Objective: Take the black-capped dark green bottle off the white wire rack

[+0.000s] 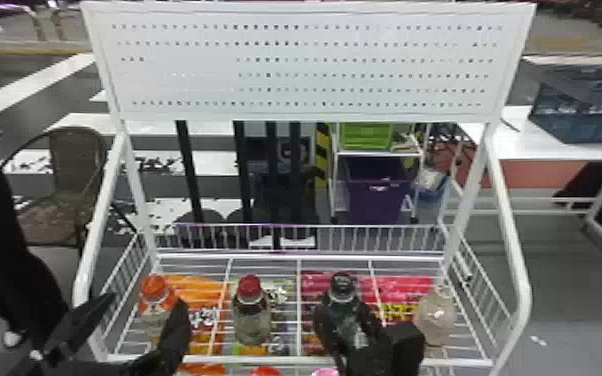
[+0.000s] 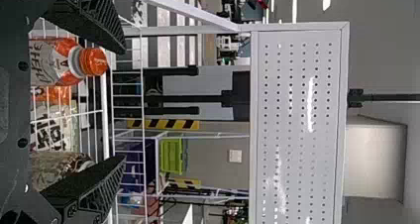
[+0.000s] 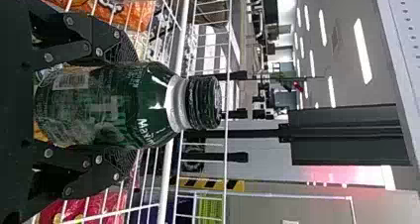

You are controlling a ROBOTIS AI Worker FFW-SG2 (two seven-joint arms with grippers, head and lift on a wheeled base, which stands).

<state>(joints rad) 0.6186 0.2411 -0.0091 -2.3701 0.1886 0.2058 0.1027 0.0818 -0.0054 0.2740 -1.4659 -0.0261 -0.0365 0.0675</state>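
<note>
Two fingers of my right claw point(image 1: 346, 320) are clamped on the bottle point(image 3: 99, 107), one against each side, its black cap uppermost. It is at the near side of the rack point(image 1: 300, 359), right of centre; whether its base touches the wires, I cannot tell. Just to its right is a clear bottle point(image 1: 435, 322), and to its left, a little apart, a red-capped bottle point(image 1: 252, 320). Pink packets point(image 1: 315, 285) show through the wires around my bottle, orange packets point(image 1: 195, 287) farther left.

My left claw point(image 1: 146, 301) is at the rack's near left, its fingers spread wide and nothing gripped, with an orange-capped bottle point(image 2: 54, 65) close by.

Above the rack's far side rises a white pegboard point(image 1: 305, 65). Farther off, under its right half, are a green bin point(image 1: 365, 136) and, below that, a purple bin point(image 1: 377, 192). A chair point(image 1: 72, 160) is at far left; at far right, a dark crate point(image 1: 580, 107) rests on a white table point(image 1: 515, 145).
</note>
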